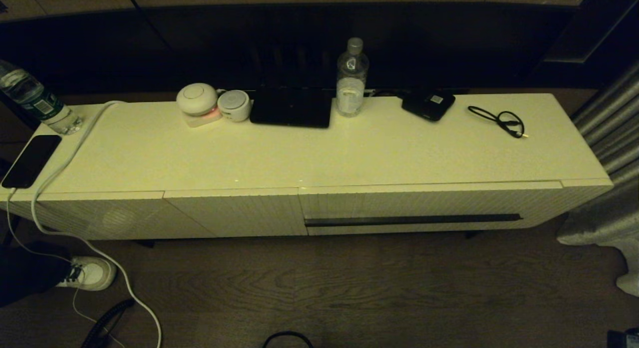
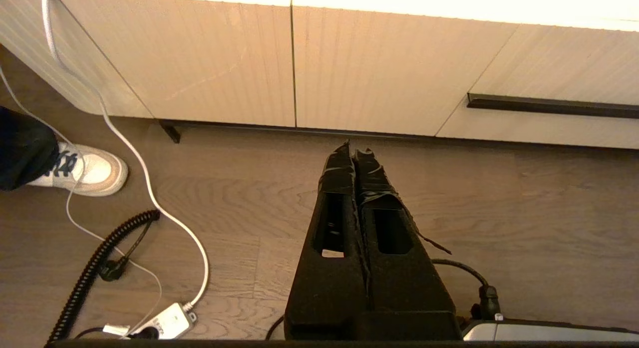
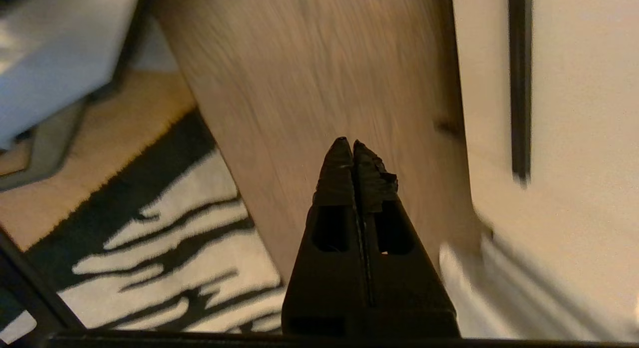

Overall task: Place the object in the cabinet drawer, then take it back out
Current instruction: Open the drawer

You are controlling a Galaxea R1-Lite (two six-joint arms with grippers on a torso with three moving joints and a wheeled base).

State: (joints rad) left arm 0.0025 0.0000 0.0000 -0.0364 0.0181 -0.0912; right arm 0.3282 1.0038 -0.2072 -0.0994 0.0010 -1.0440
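Note:
The cabinet drawer is shut in the right half of the cabinet front, its dark handle strip running along it. The largest black object on the cabinet lies flat at the back of the cabinet top, just left of the water bottle; neither folds nor a strap show on it. My left gripper is shut and empty, low over the floor before the plain ribbed panels. My right gripper is shut and empty over the floor beside the drawer's handle strip. Neither gripper shows in the head view.
On the top stand two round white devices, a small black device with a white label, a thin black cable, a second bottle and a phone. A shoe and cords lie on the floor; a striped rug lies at the right.

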